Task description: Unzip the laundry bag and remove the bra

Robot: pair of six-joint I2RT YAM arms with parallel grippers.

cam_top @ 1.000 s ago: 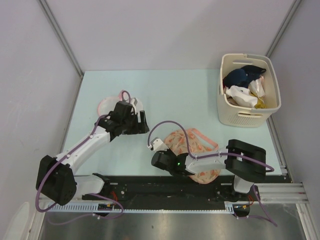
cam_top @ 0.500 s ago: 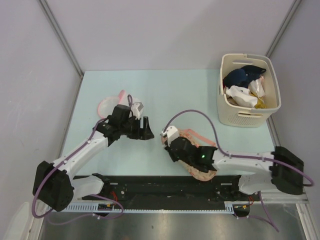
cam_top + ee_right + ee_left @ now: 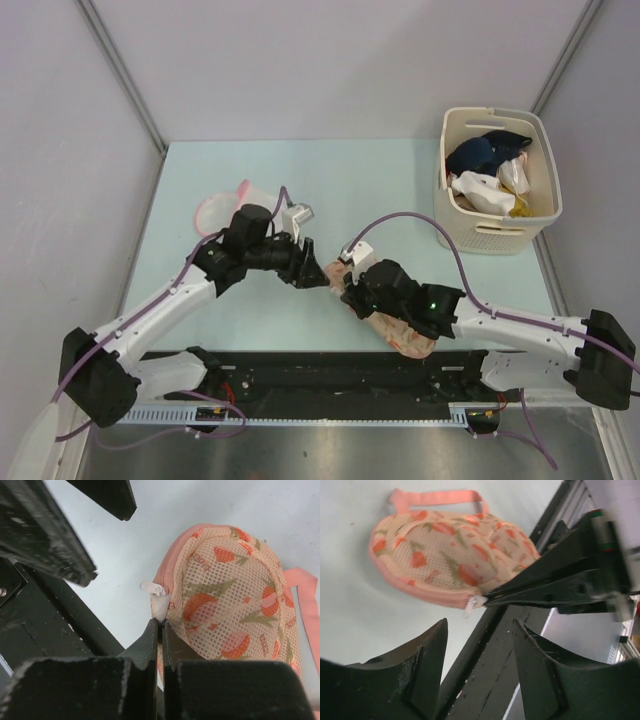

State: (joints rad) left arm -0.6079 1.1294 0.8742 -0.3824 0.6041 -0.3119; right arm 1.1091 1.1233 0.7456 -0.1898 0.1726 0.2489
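Observation:
The laundry bag (image 3: 235, 595) is a cream-peach mesh pouch with orange print and pink edging, held up at one end by my right gripper near the table's near edge (image 3: 405, 338). My right gripper (image 3: 161, 622) is shut on a white fabric tab at the bag's seam end, just below the white zipper pull (image 3: 150, 586). My left gripper (image 3: 480, 630) stands open with nothing between its fingers, a short way from the zipper pull (image 3: 470, 606). In the top view the left gripper (image 3: 312, 272) is just left of the right gripper (image 3: 348, 285). The bra is hidden.
A cream basket (image 3: 495, 232) with white and navy garments stands at the back right. A white round cloth with a pink edge (image 3: 218, 208) lies at the left, behind the left arm. The black base rail (image 3: 300, 375) runs along the near edge.
My right arm rose and its gripper shut on the bag's seam end. The left gripper moved right toward the bag and its jaws narrowed somewhat.

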